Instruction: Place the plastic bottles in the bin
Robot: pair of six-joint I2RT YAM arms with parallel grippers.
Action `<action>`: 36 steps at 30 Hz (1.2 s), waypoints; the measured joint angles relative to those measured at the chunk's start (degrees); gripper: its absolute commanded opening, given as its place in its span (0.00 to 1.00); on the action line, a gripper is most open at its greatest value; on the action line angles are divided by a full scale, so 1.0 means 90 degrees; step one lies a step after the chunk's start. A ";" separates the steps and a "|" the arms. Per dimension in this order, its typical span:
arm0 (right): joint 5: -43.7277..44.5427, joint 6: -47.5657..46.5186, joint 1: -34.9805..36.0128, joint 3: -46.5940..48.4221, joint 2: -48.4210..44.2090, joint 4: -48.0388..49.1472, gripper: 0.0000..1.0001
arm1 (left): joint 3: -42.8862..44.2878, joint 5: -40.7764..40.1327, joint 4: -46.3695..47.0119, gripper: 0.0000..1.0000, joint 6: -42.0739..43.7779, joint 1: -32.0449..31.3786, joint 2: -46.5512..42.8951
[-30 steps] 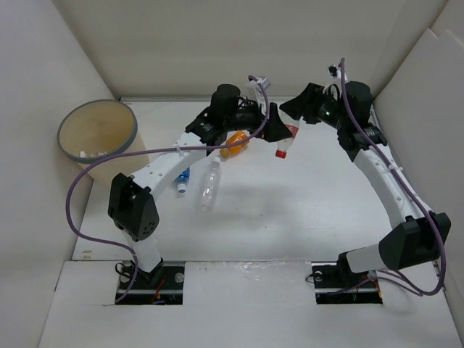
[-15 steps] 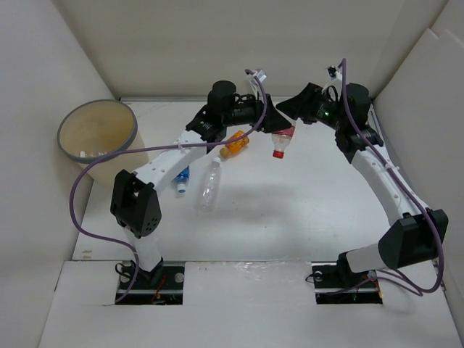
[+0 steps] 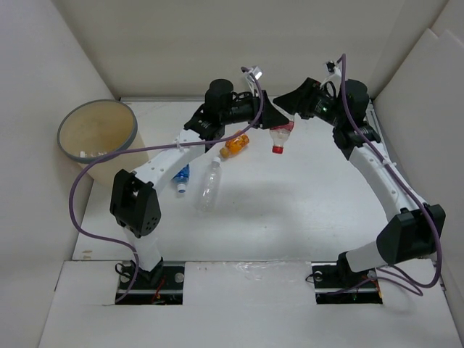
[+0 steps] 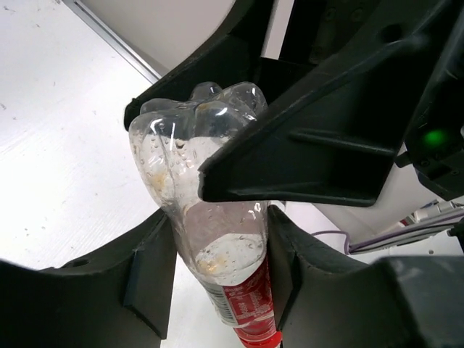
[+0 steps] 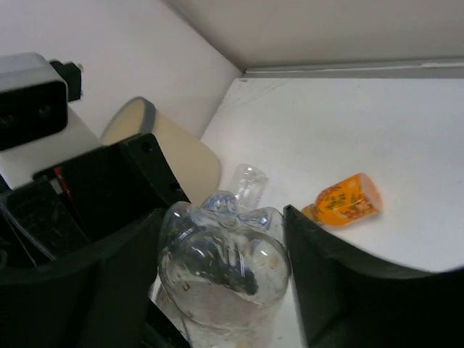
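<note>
Overhead view: the bin (image 3: 96, 102) stood at the far left, and no bottle could be seen inside it. Three bottles lay on the table (image 3: 290, 210): an orange bottle (image 3: 235, 143), a clear bottle (image 3: 209, 185) and a blue-labelled bottle (image 3: 181, 177), all well apart from the bin. A red-labelled bottle (image 3: 280, 136) hung cap-down in the air at the middle back, between the left gripper (image 3: 267, 119) and the right gripper (image 3: 291, 114), which met over it.

Left wrist view: the left gripper's fingers (image 4: 148, 272) were clenched against both sides of the red-labelled bottle, just above its label. The right gripper's finger (image 4: 312, 156) crossed the bottle's base.

Right wrist view: the right gripper (image 5: 225, 283) grasped the base of the same bottle (image 5: 225, 264). The orange bottle (image 5: 344, 199) lay on the table beyond, and the bin's wall (image 5: 181, 156) showed further off.

Judging from this, the task was barely begun. One bottle looked mid-handover towards the bin-side arm, and every visible bottle remained to be binned.
</note>
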 measured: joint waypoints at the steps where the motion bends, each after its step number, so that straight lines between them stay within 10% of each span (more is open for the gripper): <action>1: 0.0000 0.0019 -0.0007 0.0002 0.0007 0.0015 0.93 | 0.0000 -0.0039 -0.0005 0.00 0.0000 0.0000 -0.0005; 13: 0.0053 0.0197 -0.0950 -0.0389 0.0070 0.0240 1.00 | 0.0379 -0.1008 -0.1209 0.00 0.0061 0.1416 -0.0413; 26: 0.0228 -0.0032 -0.0568 -0.0653 0.0714 0.0143 1.00 | -0.0168 -0.3808 -0.3070 0.00 -0.0253 0.5843 -0.2577; 32: 0.0549 -0.0204 0.0015 -0.0583 0.1231 0.0032 1.00 | -0.0267 -0.5311 -0.3808 0.01 -0.0386 0.5972 -0.2807; 33: 0.0675 -0.0231 0.0141 -0.0563 0.1287 -0.0046 1.00 | -0.0267 -0.5474 -0.3922 0.10 -0.0418 0.5948 -0.2786; 36: 0.1234 -0.0284 0.0476 -0.0408 0.1404 -0.0379 1.00 | -0.0267 -0.6030 -0.4320 0.78 -0.0590 0.5943 -0.2664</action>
